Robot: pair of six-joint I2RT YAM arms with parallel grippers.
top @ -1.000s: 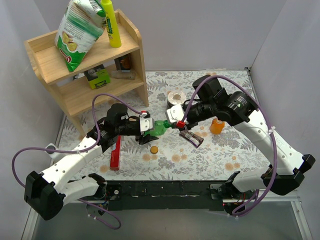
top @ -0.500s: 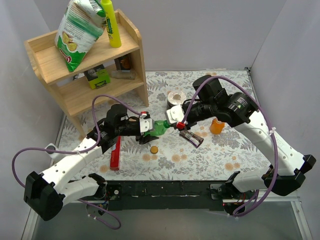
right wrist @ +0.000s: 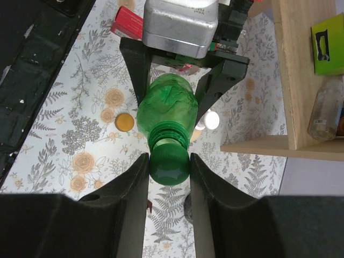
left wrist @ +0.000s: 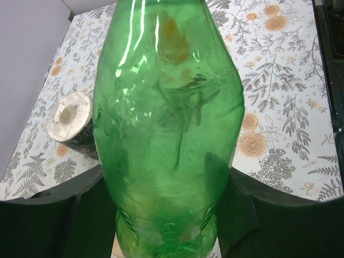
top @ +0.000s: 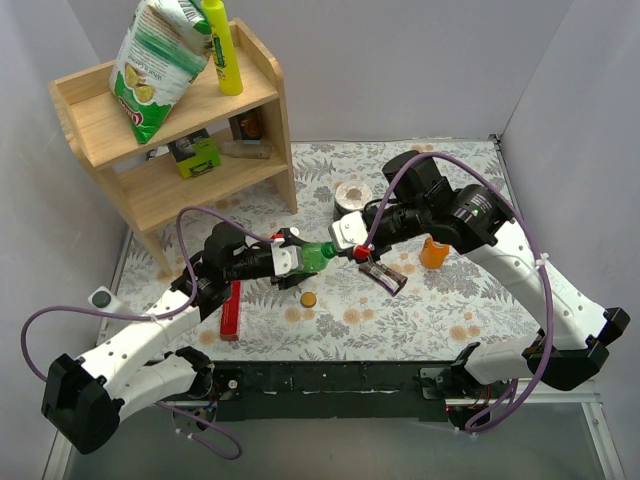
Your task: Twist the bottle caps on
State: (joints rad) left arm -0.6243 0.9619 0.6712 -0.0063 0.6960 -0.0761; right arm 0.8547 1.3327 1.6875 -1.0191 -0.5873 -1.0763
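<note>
My left gripper is shut on the translucent green bottle, holding it on its side above the table; the bottle fills the left wrist view. My right gripper is shut on the dark green cap, which sits at the bottle's neck. In the top view the right gripper meets the bottle's mouth. The orange-brown cap lies on the table below the bottle, also in the right wrist view. The orange bottle stands to the right, uncapped.
A wooden shelf stands at the back left with a chip bag, a yellow bottle and small items. A tape roll lies behind the grippers. A red box lies by the left arm. A dark clip-like object lies beneath the right gripper.
The left arm has shifted slightly, its wrist turned and its elbow moved left and down, with the green bottle still held. The right gripper stays at the bottle's mouth.
</note>
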